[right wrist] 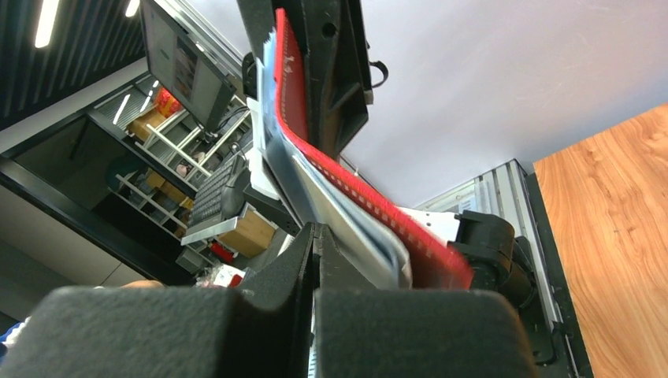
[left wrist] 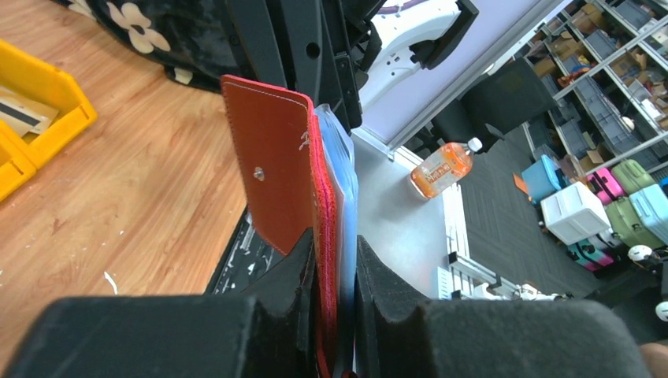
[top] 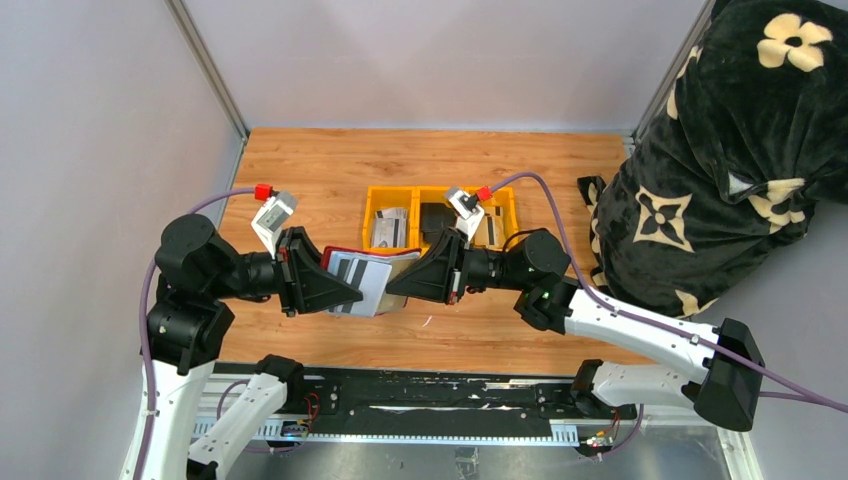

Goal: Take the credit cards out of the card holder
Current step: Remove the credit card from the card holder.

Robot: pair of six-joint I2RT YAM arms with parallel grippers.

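Observation:
The dark-red card holder (top: pixel 343 251) hangs in the air between both arms above the table's front half. Grey-white credit cards (top: pixel 362 278) with a dark stripe stick out of it. My left gripper (top: pixel 350 290) is shut on the holder from the left. In the left wrist view its pads press the holder's red edge (left wrist: pixel 325 213) and the pale cards (left wrist: pixel 346 197) together, and the strap tab (left wrist: pixel 268 157) stands free. My right gripper (top: pixel 393 287) meets the cards' right edge. Its jaws (right wrist: pixel 315 236) are pressed together with a thin pale sliver between them, beside the cards (right wrist: pixel 346 228) and holder (right wrist: pixel 394 216).
Yellow bins (top: pixel 505 205) at mid-table hold cards and a black wallet-like object (top: pixel 435 218). A black floral bag (top: pixel 720 150) fills the right side. Grey walls close the left and back. The arms' base rail (top: pixel 420 400) runs along the near edge.

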